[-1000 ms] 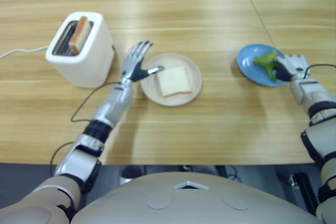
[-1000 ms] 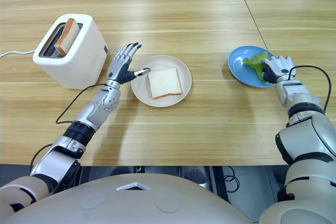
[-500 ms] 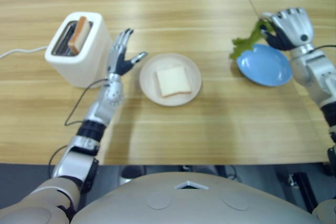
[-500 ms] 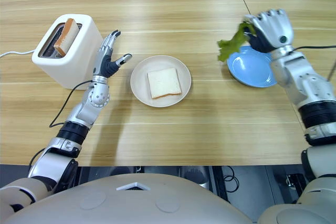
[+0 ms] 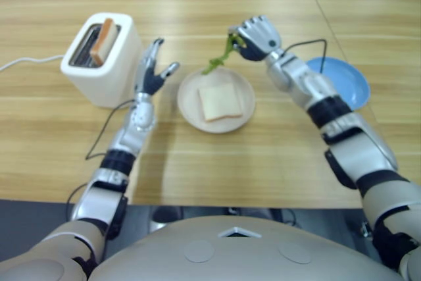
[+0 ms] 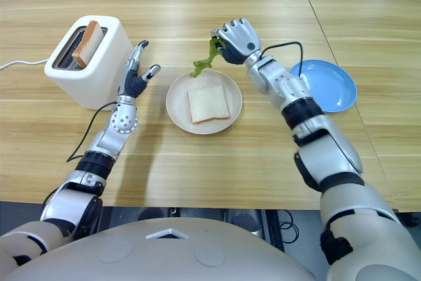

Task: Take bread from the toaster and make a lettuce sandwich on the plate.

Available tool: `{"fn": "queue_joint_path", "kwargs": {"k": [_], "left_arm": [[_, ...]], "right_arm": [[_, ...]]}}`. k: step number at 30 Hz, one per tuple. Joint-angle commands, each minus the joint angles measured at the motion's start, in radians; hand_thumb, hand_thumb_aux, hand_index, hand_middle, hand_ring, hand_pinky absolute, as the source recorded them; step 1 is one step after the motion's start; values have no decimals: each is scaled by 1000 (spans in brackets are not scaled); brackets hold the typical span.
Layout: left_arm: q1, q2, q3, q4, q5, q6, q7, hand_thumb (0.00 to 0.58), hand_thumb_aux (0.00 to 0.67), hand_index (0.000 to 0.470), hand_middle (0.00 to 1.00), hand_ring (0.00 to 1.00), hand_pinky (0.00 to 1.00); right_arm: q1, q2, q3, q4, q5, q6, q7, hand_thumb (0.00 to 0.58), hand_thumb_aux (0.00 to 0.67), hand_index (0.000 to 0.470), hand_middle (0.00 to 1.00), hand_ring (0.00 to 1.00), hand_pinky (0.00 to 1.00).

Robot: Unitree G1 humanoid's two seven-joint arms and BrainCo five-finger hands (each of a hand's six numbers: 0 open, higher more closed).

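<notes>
One lettuce leaf point(image 6: 203, 61) in right hand point(image 6: 237, 39), bread point(image 6: 208, 103) on plate point(image 6: 173, 101)

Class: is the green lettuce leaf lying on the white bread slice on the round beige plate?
No, the green lettuce leaf hangs from the right hand over the far rim of the beige plate.

right hand point(image 6: 238, 39) holds lettuce point(image 6: 205, 58) | above plate point(image 6: 176, 108) | bread slice point(image 6: 208, 103) on it

You face a kitchen-style test station: a wood-grain bench point(image 6: 197, 4), corded toaster point(image 6: 92, 80), cream plate point(image 6: 176, 101), blue plate point(image 6: 327, 87).
</notes>
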Motion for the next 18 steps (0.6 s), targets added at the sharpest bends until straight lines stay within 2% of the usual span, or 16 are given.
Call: {"fn": "queue_joint_path", "kwargs": {"k": [1, 9, 18], "left_arm": [[3, -12, -11, 14, 4, 2, -8, 0, 0, 0, 0, 0, 0], [7, -21, -24, 15, 16, 10, -10, 0, 0, 0, 0, 0, 0], [-1, -30, -31, 28, 26, 13, -6, 0, 0, 0, 0, 0, 0]], "right_arm": [[-14, 38, 44, 125, -11, -38, -28, 580, 670, 460, 1000, 1000, 1000], [106, 38, 90, 122, -4, -87, -21, 580, 670, 460, 1000, 1000, 1000], [273, -59, 44, -198, 26, -62, 84, 580, 670, 460, 1000, 1000, 1000]]}}
